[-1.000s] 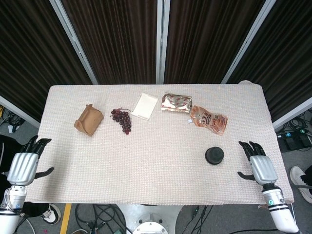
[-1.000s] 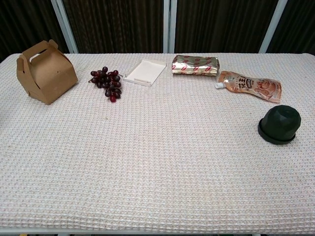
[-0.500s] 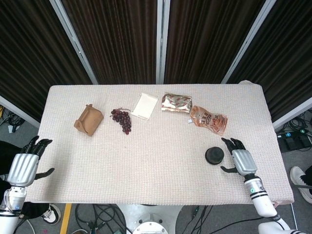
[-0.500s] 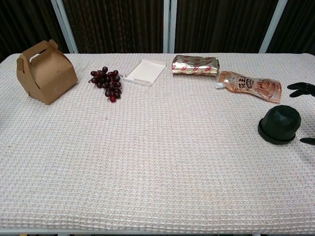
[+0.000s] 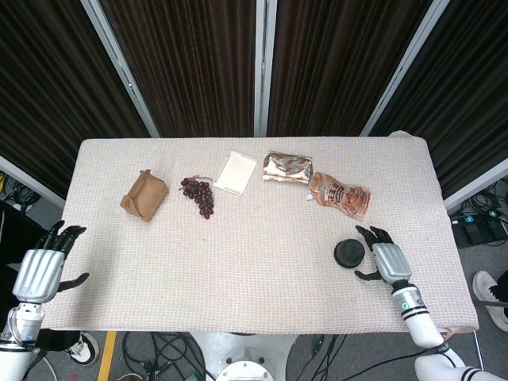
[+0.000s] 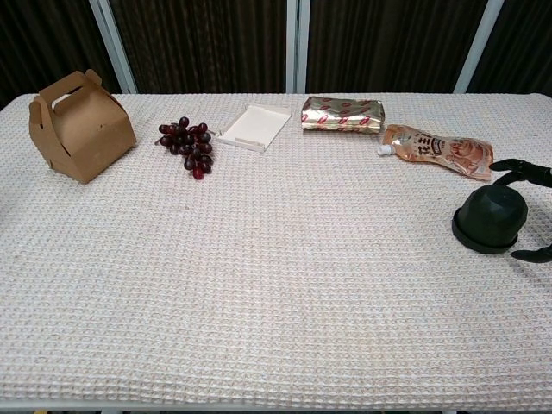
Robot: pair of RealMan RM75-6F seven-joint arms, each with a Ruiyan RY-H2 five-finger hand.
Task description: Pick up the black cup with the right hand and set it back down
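The black cup sits upside down on the cloth-covered table, right of centre. My right hand is just to its right, fingers spread around the cup's side with a small gap showing; it holds nothing. In the chest view only dark fingertips show at the right edge. My left hand hangs open off the table's left front corner, far from the cup, and is absent from the chest view.
Along the back lie a brown paper box, dark grapes, a white tray, a gold foil pack and an orange drink pouch. The pouch is closest to the cup, just behind it. The table's right edge is near my right hand.
My right hand has moved left from the table's right edge to beside the cup, its fingers now flanking it. The cup and my left hand have not moved.
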